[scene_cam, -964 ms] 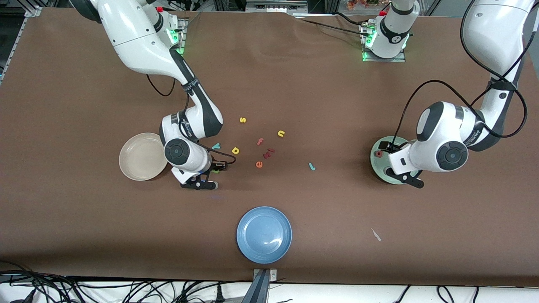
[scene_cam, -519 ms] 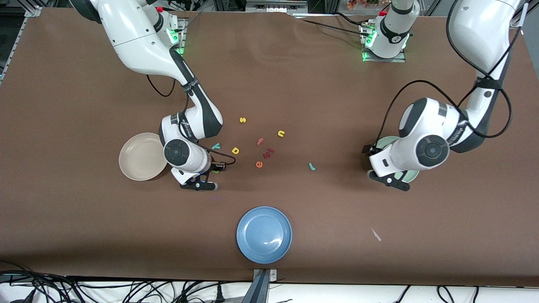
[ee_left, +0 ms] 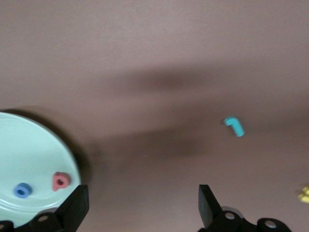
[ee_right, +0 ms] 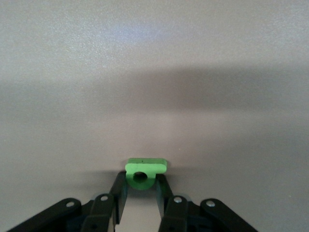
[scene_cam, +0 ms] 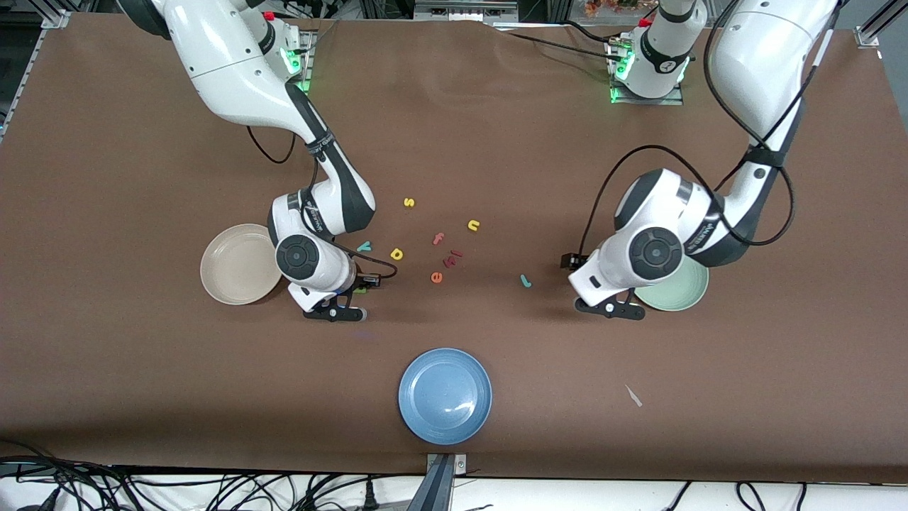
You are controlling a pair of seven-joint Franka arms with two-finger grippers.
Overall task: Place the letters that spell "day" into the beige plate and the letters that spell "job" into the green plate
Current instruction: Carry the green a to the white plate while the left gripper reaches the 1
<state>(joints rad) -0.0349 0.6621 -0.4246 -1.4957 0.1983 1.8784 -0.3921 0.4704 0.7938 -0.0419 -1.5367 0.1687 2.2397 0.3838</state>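
Step in hand: pickup of the green a (ee_right: 145, 172) for the beige plate (scene_cam: 240, 264). Right gripper (ee_right: 140, 189) down at table level just beside that plate, fingers narrowed onto both sides of the a, apparently gripping. Blue o (ee_left: 21, 190) and pinkish-red b (ee_left: 60, 181) lying in the green plate (ee_left: 34, 145). Left gripper (ee_left: 140, 205) spread wide, empty, raised between green plate and teal j (ee_left: 234, 125). Yellow d (scene_cam: 396, 253) and teal y (scene_cam: 364, 246) on table near right arm.

Next, probably: lift a, carry over beige plate, release; left to j.

Brown table (scene_cam: 142, 142) with plates, foam letters
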